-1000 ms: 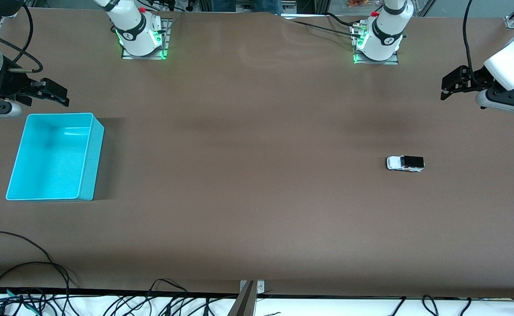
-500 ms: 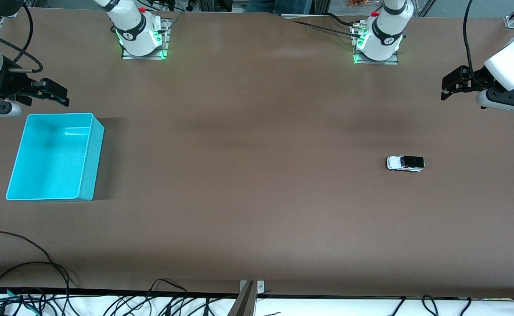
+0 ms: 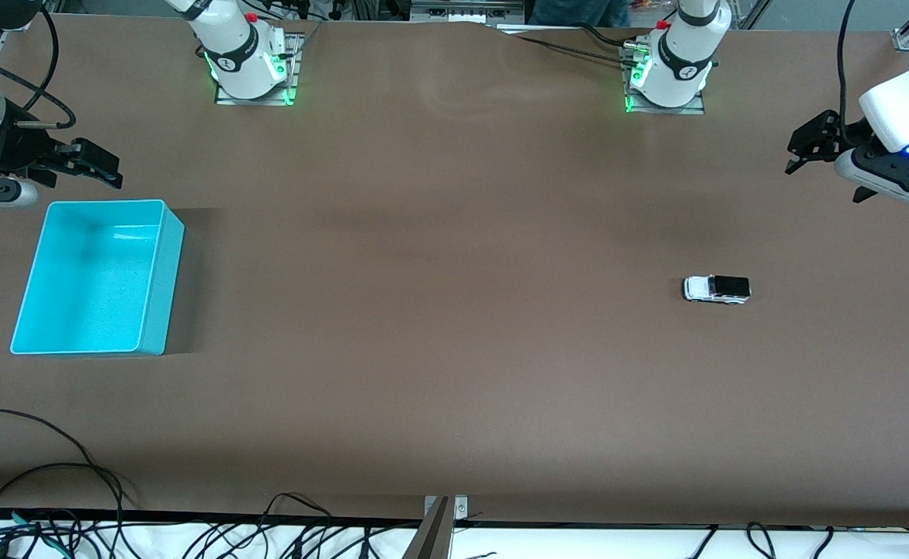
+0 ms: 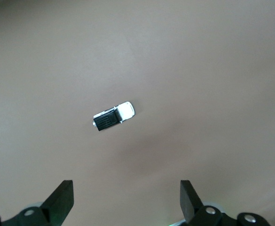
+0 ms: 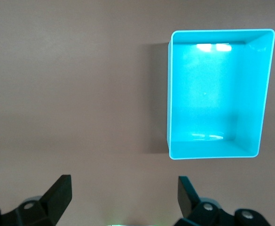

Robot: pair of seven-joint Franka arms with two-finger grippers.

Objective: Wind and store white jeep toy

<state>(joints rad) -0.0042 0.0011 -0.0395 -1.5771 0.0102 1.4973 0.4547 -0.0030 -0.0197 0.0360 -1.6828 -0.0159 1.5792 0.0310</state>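
Observation:
The white jeep toy (image 3: 716, 289) with its black roof stands alone on the brown table toward the left arm's end; the left wrist view shows the jeep (image 4: 113, 116) well ahead of the fingers. My left gripper (image 3: 807, 147) hangs open and empty in the air at that end of the table, well apart from the toy. An empty cyan bin (image 3: 97, 277) sits at the right arm's end, and in the right wrist view the bin (image 5: 217, 94) has nothing in it. My right gripper (image 3: 101, 167) is open and empty high above the bin's rim.
Brown table (image 3: 438, 334) with both arm bases at the side farthest from the front camera. Loose black cables (image 3: 50, 497) lie along the edge nearest that camera. A metal bracket (image 3: 442, 528) sits at the middle of that edge.
The left arm has shifted a little and its wrist has turned. The right arm, the jeep and the bin have not moved.

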